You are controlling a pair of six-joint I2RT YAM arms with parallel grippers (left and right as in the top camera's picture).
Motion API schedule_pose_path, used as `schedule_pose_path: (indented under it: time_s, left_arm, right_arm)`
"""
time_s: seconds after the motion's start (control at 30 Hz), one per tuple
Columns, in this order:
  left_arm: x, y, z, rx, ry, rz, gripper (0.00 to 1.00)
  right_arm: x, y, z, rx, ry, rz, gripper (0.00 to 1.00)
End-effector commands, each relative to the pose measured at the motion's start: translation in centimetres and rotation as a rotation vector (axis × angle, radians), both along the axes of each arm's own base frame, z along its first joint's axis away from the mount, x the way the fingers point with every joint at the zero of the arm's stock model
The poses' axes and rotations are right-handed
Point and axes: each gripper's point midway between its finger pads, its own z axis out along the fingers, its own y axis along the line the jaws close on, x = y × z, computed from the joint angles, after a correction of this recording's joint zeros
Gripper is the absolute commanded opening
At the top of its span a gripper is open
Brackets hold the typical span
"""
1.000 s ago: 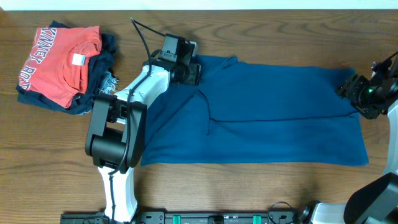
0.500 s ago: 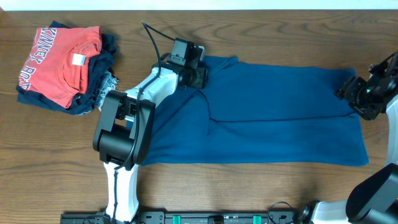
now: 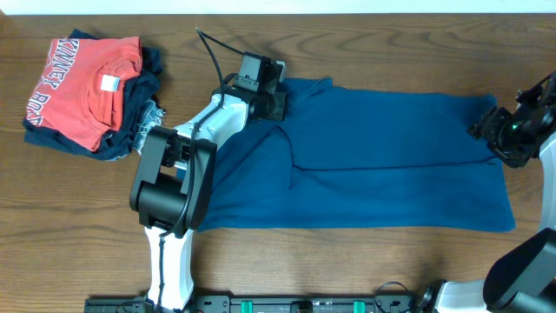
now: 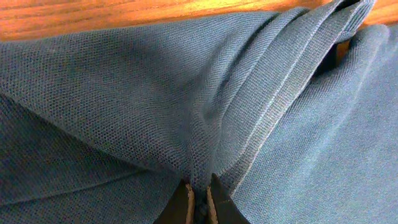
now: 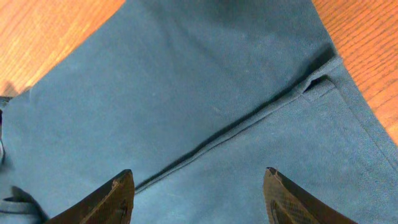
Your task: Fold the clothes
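Left gripper (image 4: pixel 199 194): closed, pinching a bunched ridge of dark-blue knit garment (image 3: pixel 373 156). Right gripper (image 5: pixel 199 186): fingers spread wide over the garment's hemmed right-end corner. Garment: spread lengthwise on brown wooden table (image 3: pixel 347 269), creased toward its left end.

The overhead camera looks straight down from well above and takes in the whole counter (image 3: pixel 365 269), both arms, the spread blue garment (image 3: pixel 391 174) and the folded pile (image 3: pixel 87 91) at far left. The left wrist camera sits very close to the cloth and faces out past the left hand (image 4: pixel 199 198), so weave fills its frame below a strip of counter. The right wrist camera stands slightly farther off, looking down past the right hand (image 5: pixel 199 186) at a hemmed corner. All three views share the blue garment.
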Motion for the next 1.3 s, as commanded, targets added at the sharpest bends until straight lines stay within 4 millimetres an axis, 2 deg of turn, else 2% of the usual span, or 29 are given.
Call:
schedule_pose_path:
  time_s: [0.0, 0.23, 0.33, 0.43, 0.5, 0.6, 0.7, 0.9, 1.1, 1.27]
  left_arm:
    - [1.0, -0.2, 2.4, -0.019, -0.056, 0.009, 0.06]
    - [1.4, -0.3, 6.8, -0.046, -0.134, 0.009, 0.06]
    - [1.4, -0.2, 9.3, -0.062, -0.178, 0.011, 0.06]
    - [1.2, -0.1, 12.3, -0.079, -0.226, 0.011, 0.06]
    - [0.9, 0.1, 13.7, -0.078, -0.243, 0.017, 0.06]
    - [0.3, 0.8, 14.8, -0.059, -0.248, 0.033, 0.06]
    - [-0.1, 0.9, 14.8, -0.053, -0.23, 0.033, 0.06]
    - [-1.3, 2.7, 12.6, 0.043, -0.148, 0.076, 0.06]
    - [-1.7, 2.8, 12.3, 0.05, -0.129, 0.076, 0.06]
    - [-2.2, 3.0, 11.9, 0.06, -0.101, 0.074, 0.06]
  right_arm:
    - [0.4, -0.3, 0.1, -0.019, -0.006, -0.013, 0.65]
    - [1.8, -3.3, 0.7, -0.168, -0.056, -0.059, 0.65]
    - [3.5, -4.5, 1.1, -0.228, -0.128, -0.059, 0.66]
    - [5.7, -5.6, 1.3, -0.273, -0.207, -0.051, 0.73]
    - [7.0, -6.2, 0.9, -0.295, -0.237, -0.037, 0.73]
    - [8.6, -6.9, -0.8, -0.31, -0.252, -0.026, 0.73]
    - [10.0, -7.6, -3.3, -0.316, -0.247, -0.012, 0.72]
    - [11.8, -8.4, -7.5, -0.312, -0.25, 0.026, 0.71]
    - [12.6, -8.6, -10.4, -0.305, -0.245, 0.048, 0.7]
    - [13.0, -9.1, -12.1, -0.312, -0.243, 0.04, 0.7]
